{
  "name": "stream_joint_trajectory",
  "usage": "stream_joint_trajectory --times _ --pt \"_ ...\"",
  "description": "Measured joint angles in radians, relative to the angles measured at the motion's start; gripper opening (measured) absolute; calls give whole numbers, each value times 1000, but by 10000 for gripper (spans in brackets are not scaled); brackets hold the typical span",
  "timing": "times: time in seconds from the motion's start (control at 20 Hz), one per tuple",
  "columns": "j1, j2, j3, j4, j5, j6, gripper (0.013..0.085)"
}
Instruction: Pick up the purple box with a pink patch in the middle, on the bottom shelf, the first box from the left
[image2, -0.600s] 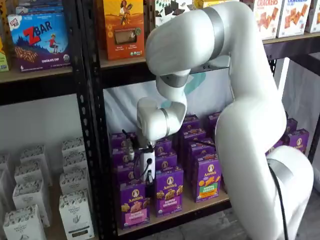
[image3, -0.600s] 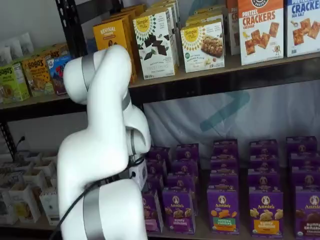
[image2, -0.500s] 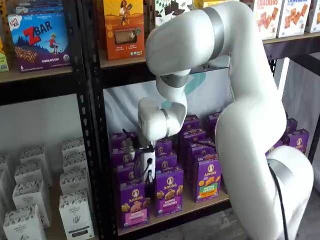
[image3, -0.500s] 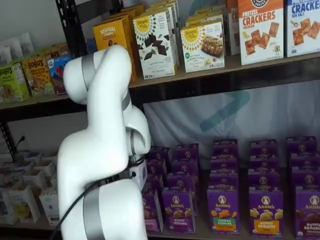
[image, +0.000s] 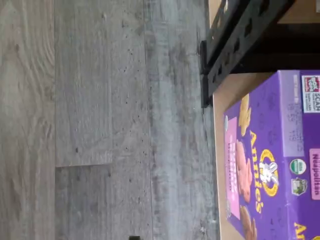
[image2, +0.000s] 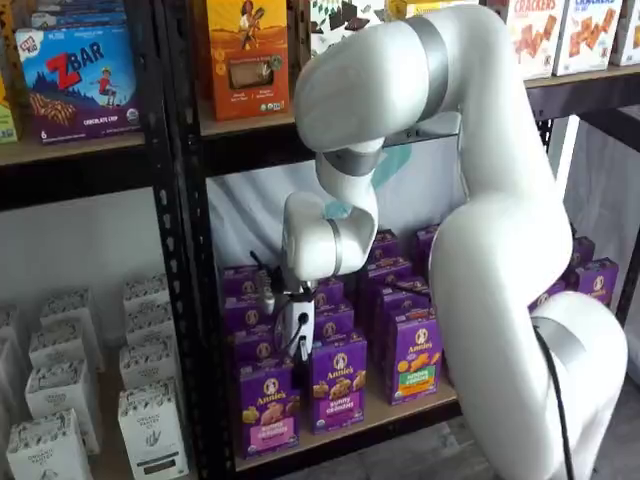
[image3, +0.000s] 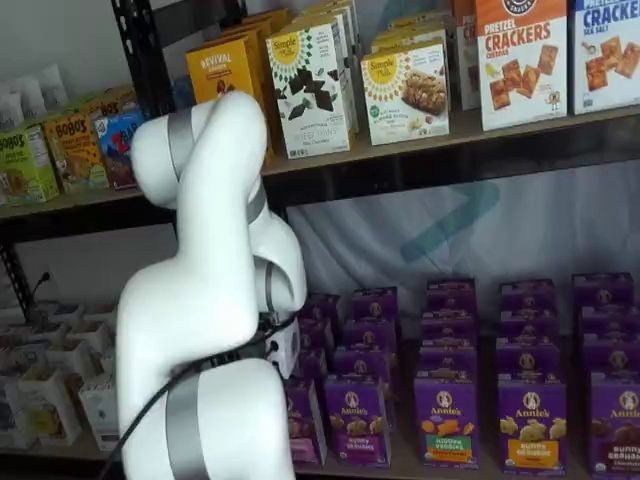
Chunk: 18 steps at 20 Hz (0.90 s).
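Just left of my landmark, the upright purple cardboard box with the pink panel low on its front (image2: 268, 408), stands the black perforated metal post (image2: 190, 300) of the rack. That post crowds the carton's outer side, so I judge I have to come in from the front and above, not from the side. The box sits at the front edge of the light wooden surface of the bottom shelf (image2: 388, 410), closest to the post, with its printed face outward. It is flat-sided and sharp-cornered, and I judge thin board like this will dent if squeezed hard. In the wrist view the same box (image: 260, 165) shows a glossy face with a rabbit logo and brown snack shapes, and bare matte surface (image: 220, 125) shows in front of it. Beyond the shelf edge lies grey wood-grain plank flooring (image: 100, 120). My white-bodied claw with black fingers (image2: 299, 352) hangs over the cartons just behind the box, pointing down. I cannot tell whether the fingers are spread or closed, and nothing appears to be held. In a shelf view my own arm hides most of the box (image3: 303, 425). Right of the box, touching or nearly so, stands a purple carton with a purple-yellow panel (image2: 338, 385). Beyond that is a purple carton with a green panel (image2: 415, 355), so the tight row leaves little side room for a finger.
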<state>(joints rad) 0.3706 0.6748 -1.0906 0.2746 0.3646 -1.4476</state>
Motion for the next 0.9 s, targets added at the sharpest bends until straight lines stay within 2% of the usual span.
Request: stream_joint_trajectory --times 0.35,0.75,0.9 --pt "-4 47 -47 1 -31 -5 850" --pt "-16 117 -138 -47 -12 29 850" --pt "-23 152 -187 -82 10 56 850"
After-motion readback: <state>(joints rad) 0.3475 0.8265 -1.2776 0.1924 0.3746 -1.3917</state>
